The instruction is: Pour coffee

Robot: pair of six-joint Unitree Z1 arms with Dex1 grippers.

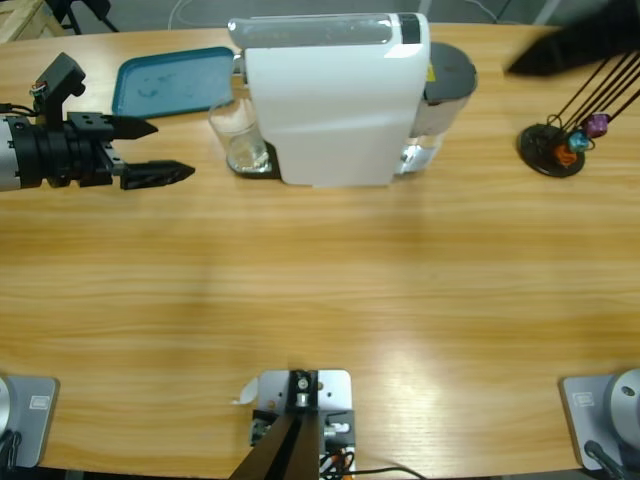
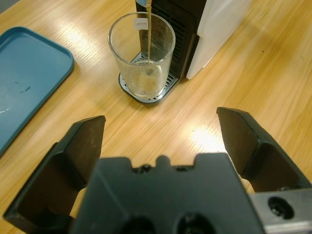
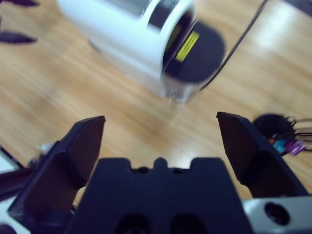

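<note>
A clear glass (image 2: 141, 53) stands on the drip tray (image 2: 163, 92) of the white coffee machine (image 1: 335, 100). A thin stream of coffee (image 2: 147, 34) falls from the spout into the glass, and a shallow pale layer lies at its bottom. My left gripper (image 2: 161, 114) is open and empty, a short way in front of the glass. In the high view this left gripper (image 1: 172, 150) comes in from the left edge, just left of the glass (image 1: 240, 140). My right gripper (image 3: 161, 117) hangs open and empty above the table, looking down at the machine (image 3: 146, 39).
A teal tray (image 1: 170, 80) lies at the back left, beside the machine. A black capsule stand (image 1: 555, 145) with a few coloured capsules sits at the far right. A dark part of an arm (image 1: 565, 50) shows at the upper right. Bare wood spreads across the table's middle and front.
</note>
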